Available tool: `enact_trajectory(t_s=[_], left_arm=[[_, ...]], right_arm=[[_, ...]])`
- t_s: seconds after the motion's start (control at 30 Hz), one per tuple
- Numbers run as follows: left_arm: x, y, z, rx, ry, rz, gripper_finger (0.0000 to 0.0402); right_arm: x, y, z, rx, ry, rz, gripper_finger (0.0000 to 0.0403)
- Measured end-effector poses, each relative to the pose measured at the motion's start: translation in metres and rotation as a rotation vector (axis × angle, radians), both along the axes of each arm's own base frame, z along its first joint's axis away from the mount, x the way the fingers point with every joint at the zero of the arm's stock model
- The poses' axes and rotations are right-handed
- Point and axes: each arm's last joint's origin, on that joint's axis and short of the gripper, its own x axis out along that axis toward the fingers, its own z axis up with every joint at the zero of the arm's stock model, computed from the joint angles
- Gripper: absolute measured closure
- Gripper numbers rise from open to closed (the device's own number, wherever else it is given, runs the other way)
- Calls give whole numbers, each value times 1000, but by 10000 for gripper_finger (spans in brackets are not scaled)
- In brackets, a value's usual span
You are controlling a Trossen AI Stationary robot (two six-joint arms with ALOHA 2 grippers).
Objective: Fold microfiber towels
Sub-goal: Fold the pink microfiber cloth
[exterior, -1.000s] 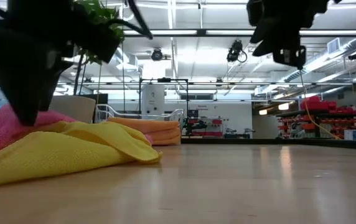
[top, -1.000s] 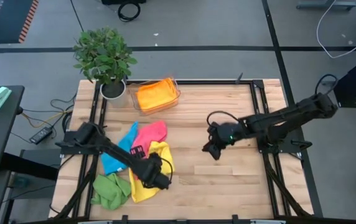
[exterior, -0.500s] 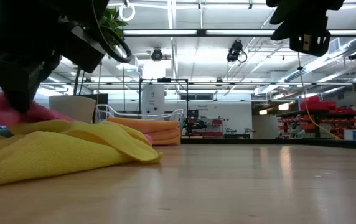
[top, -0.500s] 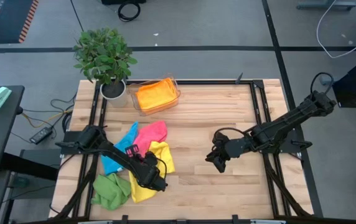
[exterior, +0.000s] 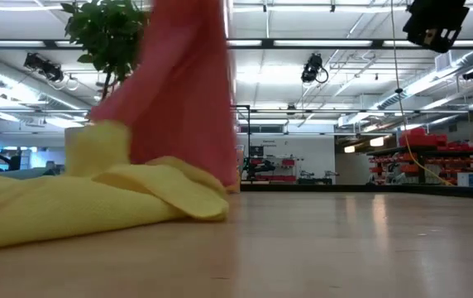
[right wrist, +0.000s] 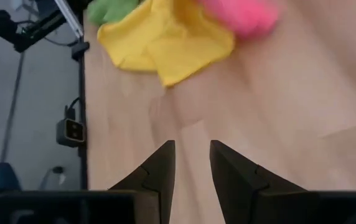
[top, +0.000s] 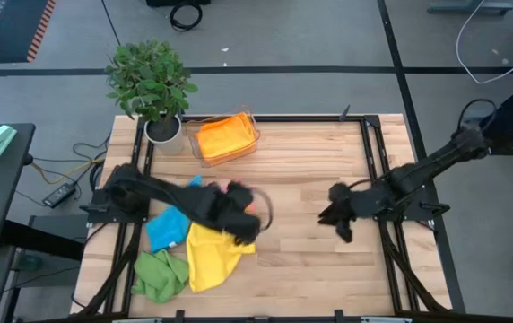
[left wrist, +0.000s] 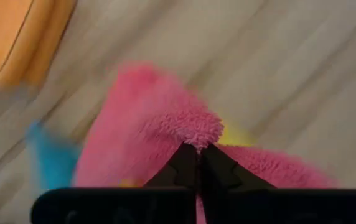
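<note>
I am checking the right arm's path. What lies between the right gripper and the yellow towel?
Only bare wooden table: in the high view nothing lies between the right gripper and the yellow towel.

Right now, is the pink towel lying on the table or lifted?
Lifted. The left gripper is shut on the pink towel, which hangs down above the yellow towel in the low view.

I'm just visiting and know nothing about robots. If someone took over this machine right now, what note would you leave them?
Left hand: shut on the pink towel, lifted off the pile.
Right hand: open, empty, over bare table on the right.
Yellow towel, blue towel and green towel lie crumpled at front left. Orange towel sits in the clear tray by the plant.
Done: pink one picked up.
Left: fold pink, yellow, blue, green.
</note>
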Motion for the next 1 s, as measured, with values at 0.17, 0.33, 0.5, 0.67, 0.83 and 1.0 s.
enact_trajectory(t_s=[0.17, 0.33, 0.5, 0.67, 0.83, 1.0], left_arm=[[39, 12, 52, -74, -494, -80, 390], [59, 11, 70, -134, -755, -189, 394], [61, 1, 20, -187, -595, -123, 392], [56, -5, -95, -363, -309, -43, 393], [36, 4, -175, -628, -165, 49, 358], [30, -3, -182, -698, -104, -106, 282]], right_arm=[[-31, -19, 21, -69, -110, 2, 295], [-45, -28, 31, -69, -189, -41, 295], [-46, -26, 23, -68, -111, -36, 295], [-46, -16, 6, -87, 43, -34, 295], [-40, -5, -18, -66, 145, -77, 295], [-34, 15, -37, -27, 198, -74, 295]])
